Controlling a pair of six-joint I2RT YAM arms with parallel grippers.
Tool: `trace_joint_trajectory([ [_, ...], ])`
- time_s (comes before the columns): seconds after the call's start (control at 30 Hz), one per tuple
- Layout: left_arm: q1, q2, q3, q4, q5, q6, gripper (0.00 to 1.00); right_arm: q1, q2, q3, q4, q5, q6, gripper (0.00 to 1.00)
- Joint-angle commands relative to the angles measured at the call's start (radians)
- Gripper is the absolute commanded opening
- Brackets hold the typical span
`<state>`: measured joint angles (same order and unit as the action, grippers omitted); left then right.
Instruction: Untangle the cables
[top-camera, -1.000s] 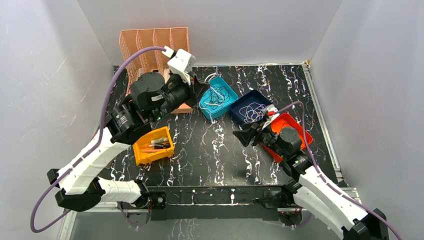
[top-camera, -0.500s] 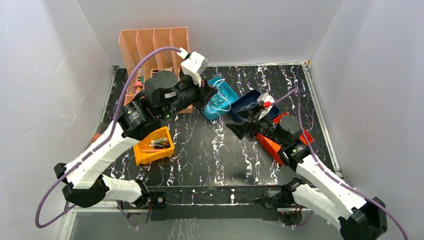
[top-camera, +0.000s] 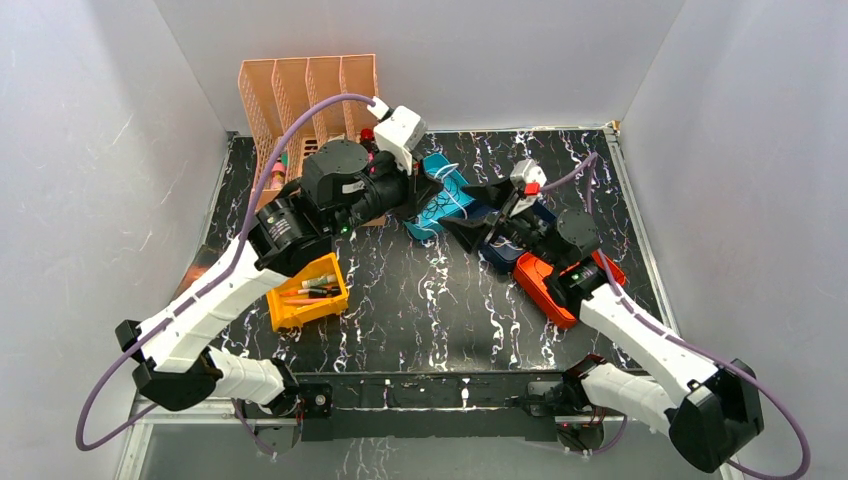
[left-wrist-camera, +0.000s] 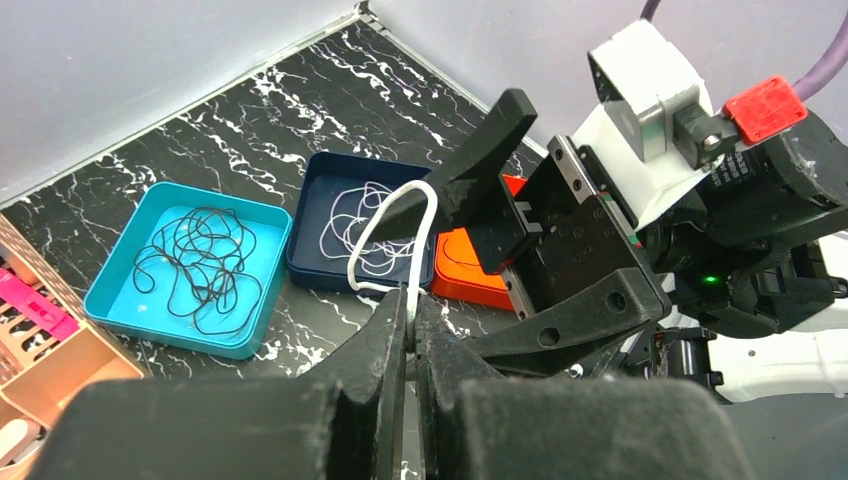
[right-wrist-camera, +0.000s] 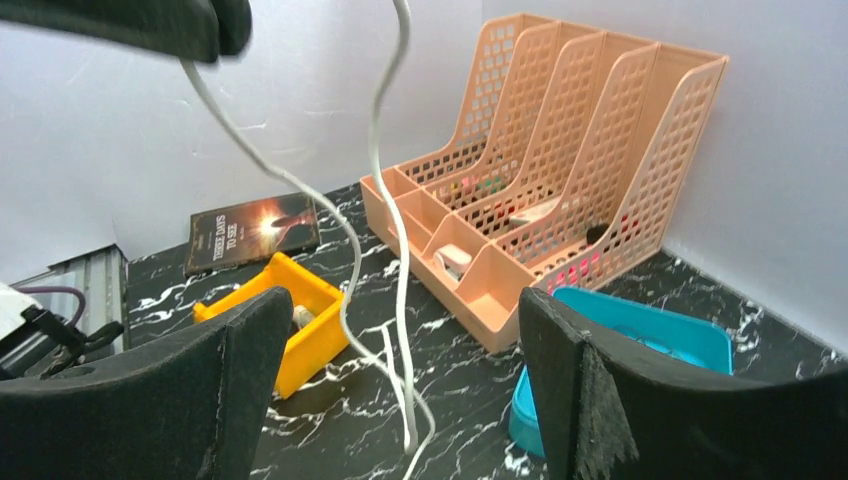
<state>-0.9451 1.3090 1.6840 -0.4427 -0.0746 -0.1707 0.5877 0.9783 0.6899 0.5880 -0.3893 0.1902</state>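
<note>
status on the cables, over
Left gripper shut on white cable, loop held up. Right gripper open, straddling its hanging strands. Black cables in teal tray, thin white cables in navy tray.

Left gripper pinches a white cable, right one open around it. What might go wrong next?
Both strands of the white cable hang inside the open right gripper; shutting may trap both.
The left gripper pinches it only near its tips, so a tug might pull it free.
The two grippers sit very close and might collide.
</note>
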Motion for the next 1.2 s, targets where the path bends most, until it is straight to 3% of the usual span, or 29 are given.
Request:
trace_joint_trajectory([
  [0.0,0.002,0.009,0.049,0.020,0.025,-0.018,0.00,0.003,0.055,0.068,0.197,-0.028,-0.009,0.92],
  [0.33,0.003,0.035,0.068,0.045,0.059,-0.033,0.00,0.041,0.235,0.076,0.461,0.008,0.099,0.92],
  [0.43,0.003,0.036,0.066,0.047,0.062,-0.035,0.00,0.066,0.305,0.102,0.508,0.022,0.116,0.88],
  [0.53,0.003,0.033,0.061,0.051,0.062,-0.038,0.00,0.076,0.361,0.124,0.532,0.038,0.137,0.75],
  [0.67,0.001,0.021,0.041,0.059,0.053,-0.042,0.00,0.076,0.388,0.123,0.537,0.062,0.162,0.42],
  [0.87,0.002,-0.010,-0.008,0.078,0.029,-0.053,0.00,0.075,0.345,0.101,0.455,0.114,0.153,0.07],
  [1.03,0.003,-0.032,-0.040,0.088,0.007,-0.061,0.03,0.076,0.263,0.073,0.363,0.165,0.111,0.00],
  [1.17,0.003,-0.034,-0.048,0.088,0.001,-0.061,0.27,0.075,0.190,0.071,0.232,0.209,0.074,0.00],
])
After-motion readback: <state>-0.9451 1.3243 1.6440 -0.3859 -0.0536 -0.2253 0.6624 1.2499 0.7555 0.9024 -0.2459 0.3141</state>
